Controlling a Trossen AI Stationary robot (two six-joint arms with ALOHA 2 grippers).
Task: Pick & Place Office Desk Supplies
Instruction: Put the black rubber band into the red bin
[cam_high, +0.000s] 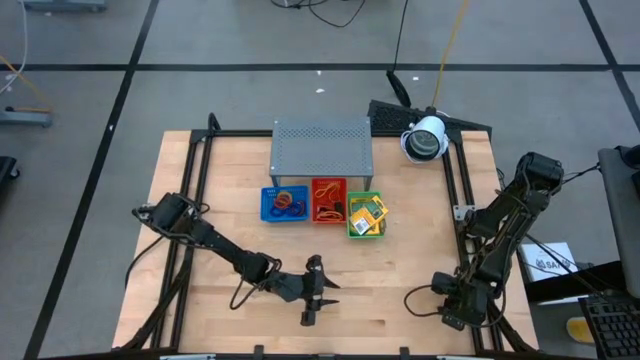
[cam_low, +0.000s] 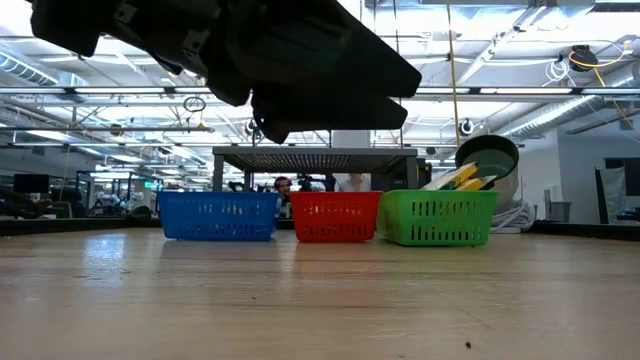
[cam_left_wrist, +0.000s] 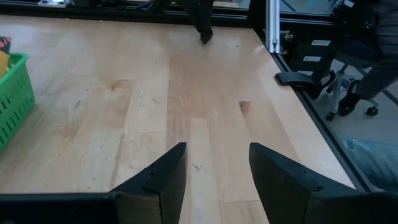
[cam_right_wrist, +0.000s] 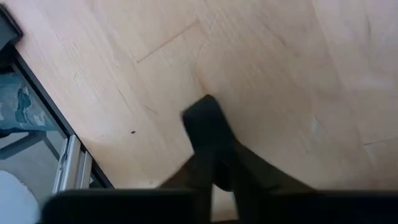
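The office desk supplies lie in three small trays in front of the grey shelf (cam_high: 322, 145). Rings and bands are in the blue tray (cam_high: 285, 204), orange rubber bands in the red tray (cam_high: 328, 200), and yellow-and-green packets (cam_high: 366, 212) in the green tray (cam_low: 438, 218). My left gripper (cam_left_wrist: 214, 168) hovers open over bare wood near the table's near edge (cam_high: 322, 292), in front of the trays, with nothing between its fingers. My right gripper (cam_right_wrist: 208, 121) is near the right near corner (cam_high: 447, 312). It points steeply down, fingers together, and holds nothing.
A white round lamp-like device (cam_high: 426, 138) stands at the far right beside the shelf. Black frame rails (cam_high: 452, 200) run along the table's left and right sides. Bare wood lies between the trays and the near edge.
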